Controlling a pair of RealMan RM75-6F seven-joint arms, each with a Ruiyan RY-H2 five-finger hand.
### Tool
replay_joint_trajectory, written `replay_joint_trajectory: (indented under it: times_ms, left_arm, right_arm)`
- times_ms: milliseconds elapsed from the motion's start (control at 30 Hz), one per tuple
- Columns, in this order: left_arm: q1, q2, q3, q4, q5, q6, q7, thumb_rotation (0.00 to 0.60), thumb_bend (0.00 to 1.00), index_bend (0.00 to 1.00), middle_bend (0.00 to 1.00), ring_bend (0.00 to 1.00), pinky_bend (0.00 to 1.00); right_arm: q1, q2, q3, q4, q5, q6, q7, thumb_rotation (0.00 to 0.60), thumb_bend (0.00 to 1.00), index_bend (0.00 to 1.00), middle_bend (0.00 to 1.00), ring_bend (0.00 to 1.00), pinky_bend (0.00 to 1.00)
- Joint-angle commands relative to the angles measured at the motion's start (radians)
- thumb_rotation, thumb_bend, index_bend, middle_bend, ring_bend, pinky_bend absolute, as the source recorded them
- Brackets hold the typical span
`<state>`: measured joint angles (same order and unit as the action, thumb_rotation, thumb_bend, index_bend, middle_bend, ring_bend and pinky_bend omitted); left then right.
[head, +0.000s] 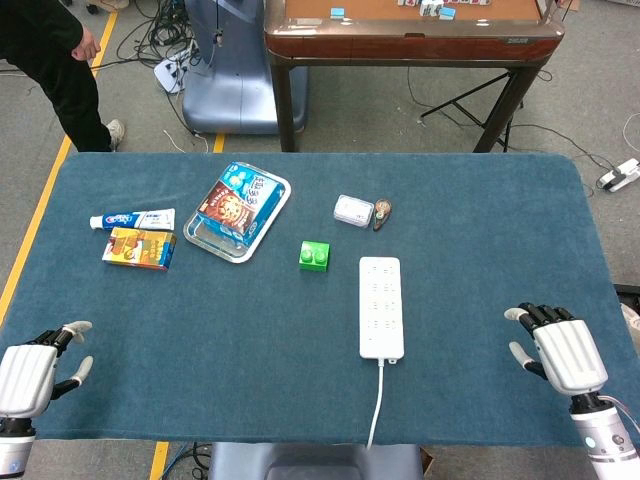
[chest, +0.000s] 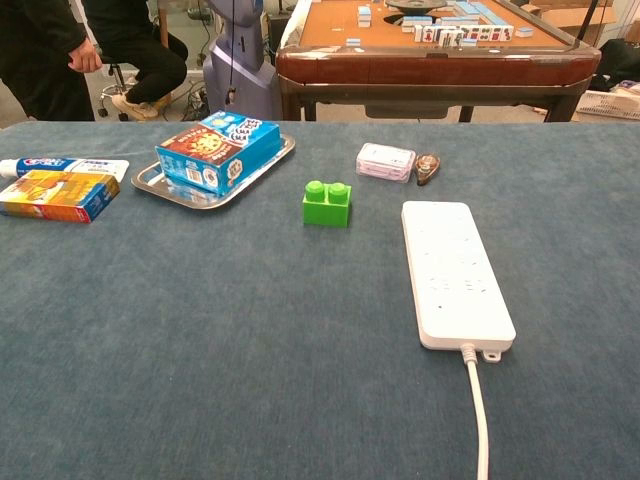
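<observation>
**Both hands parked at the near corners, nothing picked up**

Head view: the left hand (head: 28, 375) sits at the near-left corner of the blue bench (head: 250, 330), fingers apart and holding nothing. The right hand (head: 563, 350) is at the near-right edge, also with fingers spread and empty. The closest thing to the right hand is the white power strip (head: 380, 305), lying lengthwise with its cable running off the near edge, though the two are well apart. Further back there's a green block (head: 314, 255), a metal tray (head: 205, 236) with a blue snack box (head: 238, 200) on it, a toothpaste tube (head: 132, 219) just behind an orange box (head: 139, 248), and a small white case (head: 353, 210) beside a little brown thing I can't identify.

Chest view: no hands show here. The power strip (chest: 455, 272) is front and right, the green block (chest: 327, 203) just to its left.

My guess at the risk: a sideways reach from the right hand could snag that cable and drag the strip, maybe knocking the block.
</observation>
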<state>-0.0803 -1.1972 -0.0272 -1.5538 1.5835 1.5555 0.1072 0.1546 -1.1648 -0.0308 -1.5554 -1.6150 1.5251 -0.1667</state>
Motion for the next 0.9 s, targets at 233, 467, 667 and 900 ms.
replay_joint_trajectory:
  times_ms: [233, 467, 667, 900]
  left_arm:
    - [0.007, 0.0, 0.003, 0.005, -0.009, 0.0, -0.004, 0.6, 0.33, 0.4, 0.47, 0.5, 0.71]
    - [0.012, 0.005, -0.003, 0.009, -0.02, 0.008, -0.02, 0.6, 0.33, 0.4, 0.47, 0.5, 0.71]
    - [0.017, 0.009, -0.006, 0.009, -0.024, 0.015, -0.03, 0.6, 0.33, 0.4, 0.47, 0.5, 0.71]
    - [0.016, 0.01, -0.009, 0.011, -0.031, 0.011, -0.035, 0.6, 0.33, 0.4, 0.47, 0.5, 0.71]
  right_arm:
    - [0.036, -0.028, 0.01, 0.02, -0.047, -0.048, -0.066, 0.6, 0.29, 0.36, 0.4, 0.4, 0.57]
    - [0.126, 0.002, 0.024, -0.029, -0.112, -0.156, -0.165, 0.6, 0.48, 0.36, 0.54, 0.66, 0.8]
    - [0.197, 0.03, 0.04, -0.108, -0.141, -0.252, -0.251, 0.6, 0.75, 0.36, 0.83, 0.95, 1.0]
    - [0.265, 0.063, 0.047, -0.245, -0.089, -0.419, -0.403, 0.6, 1.0, 0.36, 0.99, 1.0, 1.0]
